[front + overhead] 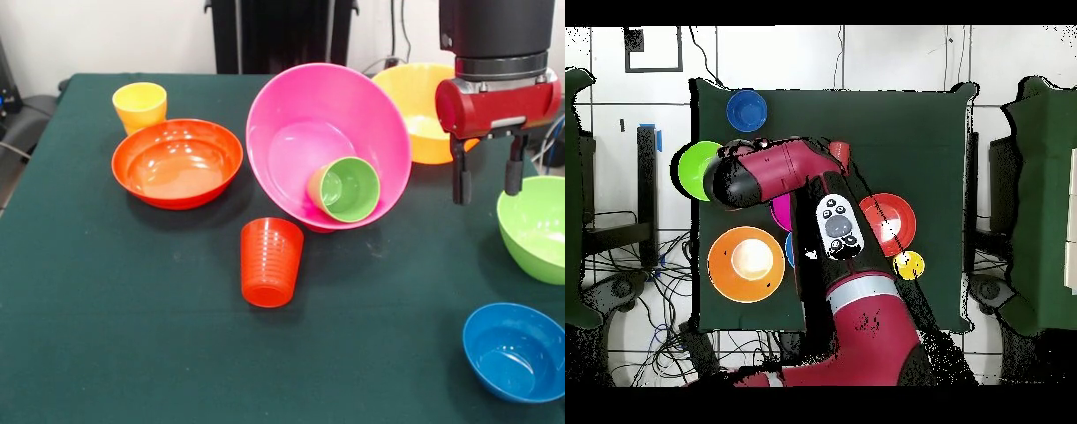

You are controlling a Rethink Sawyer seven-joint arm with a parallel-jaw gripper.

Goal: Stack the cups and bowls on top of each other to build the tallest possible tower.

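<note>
The large pink bowl rests tilted on its side at the table's middle, with the light green cup lying inside it. The ribbed orange-red cup lies on its side in front of it, base toward the camera. The yellow cup stands behind the shallow red-orange bowl at the left. The yellow-orange bowl sits behind the pink one. My gripper hangs open and empty above the table, right of the pink bowl, beside the lime green bowl. The blue bowl sits at the near right.
In the overhead view my arm covers most of the pink bowl and the gripper. The blue bowl, lime bowl, yellow-orange bowl, red-orange bowl and yellow cup show around it. The small dark blue and magenta bowls are partly hidden.
</note>
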